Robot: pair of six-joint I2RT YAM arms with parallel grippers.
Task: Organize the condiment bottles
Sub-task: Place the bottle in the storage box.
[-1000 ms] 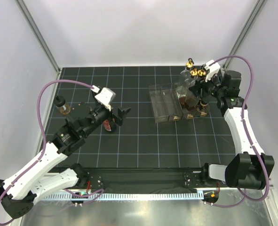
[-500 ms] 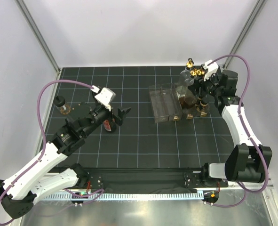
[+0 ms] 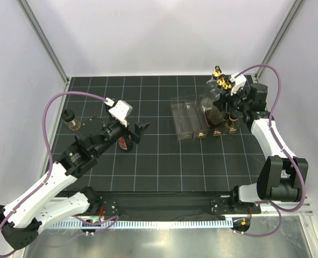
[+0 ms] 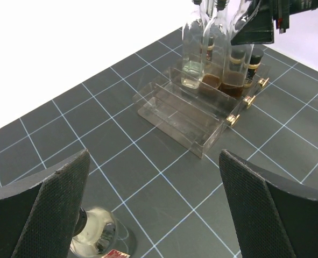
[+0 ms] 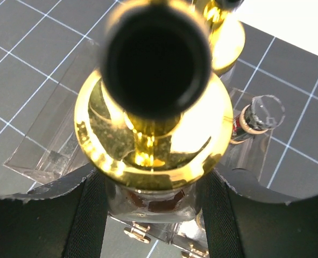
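You are partway through seating a bottle. Your right gripper is clamped on a gold-topped bottle, one finger on each side just under the gold collar. It holds the bottle upright at the right-hand end of the clear rack, toward the far right of the table. Another gold top stands just behind it, and dark bottles crowd close beside it at that end of the rack. These views do not show you whether the held bottle's base already rests in a compartment or hangs above one. The next move therefore looks like a slow, straight lowering, kept vertical so the glass does not knock its neighbours or catch a divider. Release only once the bottle sits flat, then lift clear of the pourer tops. Your left gripper is spread wide and holds nothing. It hovers high over the left middle of the table, with a sauce bottle just beside and under it. A small dark-capped bottle stands near the left edge, well apart from the rack. With those two bottles outside the rack, the job looks well along but unfinished. The sauce bottle is the natural next pick, and you would need to centre the open fingers around it before closing.
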